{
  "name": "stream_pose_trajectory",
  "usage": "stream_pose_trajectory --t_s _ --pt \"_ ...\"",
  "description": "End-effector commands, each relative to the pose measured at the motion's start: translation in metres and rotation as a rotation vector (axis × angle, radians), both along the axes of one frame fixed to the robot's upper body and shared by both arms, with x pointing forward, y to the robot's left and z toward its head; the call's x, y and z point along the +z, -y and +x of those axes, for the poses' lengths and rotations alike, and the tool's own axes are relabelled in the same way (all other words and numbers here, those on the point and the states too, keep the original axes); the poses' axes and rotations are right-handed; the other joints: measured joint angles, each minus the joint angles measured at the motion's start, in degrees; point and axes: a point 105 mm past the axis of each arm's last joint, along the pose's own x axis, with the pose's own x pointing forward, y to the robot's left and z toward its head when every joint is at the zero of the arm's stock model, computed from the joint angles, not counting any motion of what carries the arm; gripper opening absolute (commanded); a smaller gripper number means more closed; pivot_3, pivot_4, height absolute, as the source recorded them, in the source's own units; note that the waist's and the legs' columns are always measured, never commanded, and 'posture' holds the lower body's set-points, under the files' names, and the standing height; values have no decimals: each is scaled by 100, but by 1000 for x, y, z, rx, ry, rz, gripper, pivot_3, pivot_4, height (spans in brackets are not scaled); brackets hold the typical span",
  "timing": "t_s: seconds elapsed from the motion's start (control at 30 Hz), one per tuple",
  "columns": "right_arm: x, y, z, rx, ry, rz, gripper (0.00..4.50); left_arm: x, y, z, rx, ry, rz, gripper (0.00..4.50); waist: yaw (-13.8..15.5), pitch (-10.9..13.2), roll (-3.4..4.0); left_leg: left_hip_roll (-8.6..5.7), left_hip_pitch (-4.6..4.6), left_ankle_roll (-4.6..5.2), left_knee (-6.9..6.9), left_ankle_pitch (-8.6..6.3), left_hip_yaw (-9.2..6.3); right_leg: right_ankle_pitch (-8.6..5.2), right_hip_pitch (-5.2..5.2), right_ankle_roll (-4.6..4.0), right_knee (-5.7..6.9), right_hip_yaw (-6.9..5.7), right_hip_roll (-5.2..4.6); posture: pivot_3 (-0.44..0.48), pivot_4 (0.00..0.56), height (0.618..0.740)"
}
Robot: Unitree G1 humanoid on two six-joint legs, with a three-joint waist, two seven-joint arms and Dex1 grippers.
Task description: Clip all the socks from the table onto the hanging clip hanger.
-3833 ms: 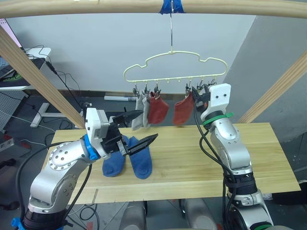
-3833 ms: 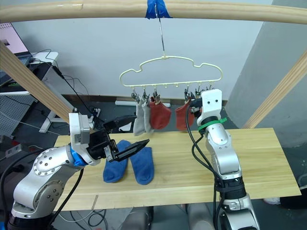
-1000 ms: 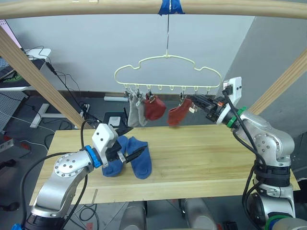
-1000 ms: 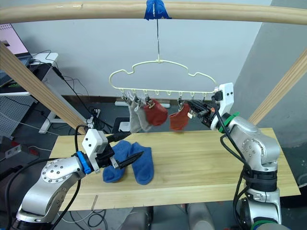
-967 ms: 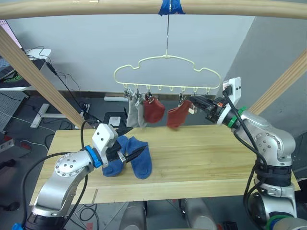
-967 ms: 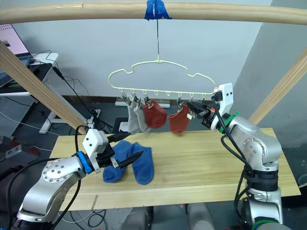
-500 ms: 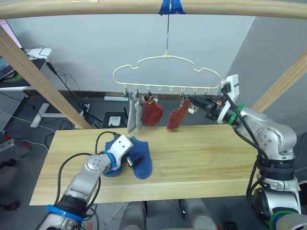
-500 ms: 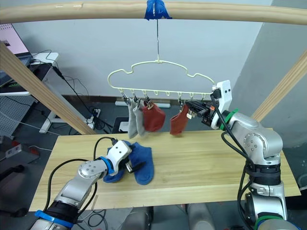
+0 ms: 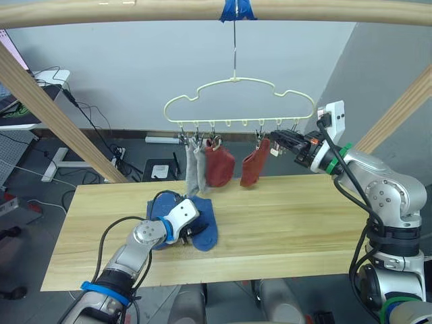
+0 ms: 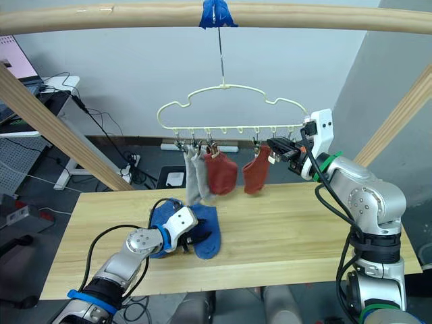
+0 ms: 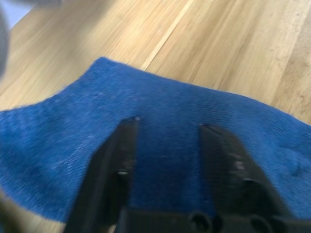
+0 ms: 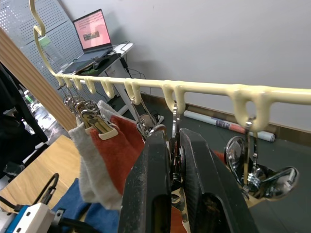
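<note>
Left gripper is down on the nearer blue sock, fingers spread with blue fabric showing between them, nothing pinched yet. That sock lies flat on the table, long axis running away from the robot, touching the second blue sock on its left. Left arm is clearly the nearer one; I'd have it do the pick. Further back, the right gripper is up at the clip hanger, fingers squeezed nearly together on a metal clip near the hanger's right end. Two grey socks and two rust-red socks hang clipped already. From the blue sock, the held clip is up, back and right.
</note>
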Motion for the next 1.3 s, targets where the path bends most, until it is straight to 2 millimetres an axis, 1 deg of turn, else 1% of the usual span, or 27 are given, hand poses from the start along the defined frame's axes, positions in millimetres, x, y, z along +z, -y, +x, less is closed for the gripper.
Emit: stream_pose_trajectory --t_s 0.03,0.1,0.13,0.17,0.23,0.3,0.37,0.5,0.63,0.7,0.8,0.9,0.93,1.0,1.03,1.07,1.1,1.13,1.17,1.23,1.27,1.3 --pt "15 3 -3 1 54 11 38 -5 3 -7 -31 -14 2 774 -21 0 0 0 0 0 0 0 0 0 0 0 0 0 0 -170 207 740" --pt "15 2 -2 1 53 12 38 -4 4 -10 -45 -14 -9 268 -41 0 0 0 0 0 0 0 0 0 0 0 0 0 0 -167 209 740" --pt "15 2 -2 1 54 11 38 0 7 -14 -68 -19 -36 43 -46 0 0 0 0 0 0 0 0 0 0 0 0 0 0 -167 209 740" --pt "16 2 -1 2 54 10 38 2 9 -18 -84 -22 -54 43 -48 0 0 1 0 0 0 0 0 0 0 0 1 0 0 -167 209 740" --pt "15 3 0 2 52 5 38 9 12 -33 -161 -35 -77 43 -54 0 0 2 0 0 -1 0 2 0 0 0 0 1 0 -162 210 740" --pt "15 4 1 1 51 3 38 13 11 -48 -232 -51 -71 43 -68 0 0 7 -3 0 -2 0 3 0 -3 -1 -2 0 3 -157 214 740" --pt "15 4 2 1 52 2 38 18 6 -56 -253 -65 -66 43 -64 0 1 14 -2 0 -5 0 5 -2 -5 -4 0 -1 8 -154 215 740" --pt "16 4 4 5 52 3 38 24 -4 -60 -277 -57 -33 43 -41 0 1 30 -1 3 -3 2 14 -14 -2 14 1 -9 16 -148 217 740" --pt "16 3 6 8 53 3 38 18 -7 -65 -342 -69 9 43 -45 0 1 32 -1 5 -2 3 24 -14 -1 16 -1 -6 15 -145 220 740" --pt "16 3 6 8 54 3 38 18 -5 -63 -348 -43 4 43 -45 0 1 34 -1 5 -4 3 24 -15 -2 15 -2 -6 16 -147 221 740" --pt "17 3 7 7 57 1 38 20 -2 -60 -343 -26 -18 619 -44 0 1 35 -5 5 -5 3 25 -15 -3 13 -4 -6 16 -147 221 740" --pt "17 4 7 5 58 -1 38 20 -1 -60 -349 -25 -23 1495 -46 0 1 35 -6 5 -4 3 26 -15 -3 14 -6 -6 16 -153 221 740" --pt "17 5 7 2 58 -2 38 23 -2 -61 -351 -25 -29 1762 -46 1 1 35 -5 5 -5 3 25 -15 -3 14 -6 -6 16 -153 221 740" --pt "17 5 7 0 60 -3 38 35 -5 -61 -347 -17 -69 2277 -48 0 1 35 -4 5 -5 3 25 -15 -3 14 -3 -6 16 -153 221 740" --pt "17 5 7 -1 60 -4 38 38 -5 -61 -346 -15 -81 2662 -49 1 1 36 -5 5 -4 3 25 -15 -4 14 -3 -7 16 -159 223 740" --pt "18 6 8 -4 62 -5 38 45 -9 -57 -323 8 -97 2875 -50 1 1 36 -5 5 -4 3 25 -15 -4 14 -3 -6 16 -160 223 740" --pt "18 7 8 -7 64 -4 38 52 -13 -48 -274 33 -112 3176 -49 1 1 36 -4 5 -4 3 25 -15 -4 14 -3 -6 16 -159 223 740" --pt "18 7 8 -10 65 -3 38 56 -16 -42 -238 50 -123 3414 -47 1 1 36 -4 5 -4 3 25 -15 -4 14 -2 -7 16 -159 223 740" --pt "18 7 8 -12 66 -2 38 58 -20 -33 -192 69 -128 3775 -46 1 1 36 -4 5 -4 3 24 -15 -4 14 -1 -8 17 -159 223 740" --pt "19 6 8 -11 66 0 38 50 -23 -18 -122 88 -99 4272 -41 1 1 36 -4 6 -2 3 23 -15 -3 15 0 -9 17 -158 223 740" --pt "19 6 9 -10 65 -1 38 42 -24 -12 -79 67 -87 4477 -39 0 1 36 -4 6 -1 3 25 -15 -3 15 0 -8 17 -155 223 740" --pt "18 6 9 -9 65 -1 38 36 -25 -9 -54 50 -80 4477 -44 0 1 35 -3 6 -1 3 27 -14 -1 17 -1 -7 17 -155 223 740"
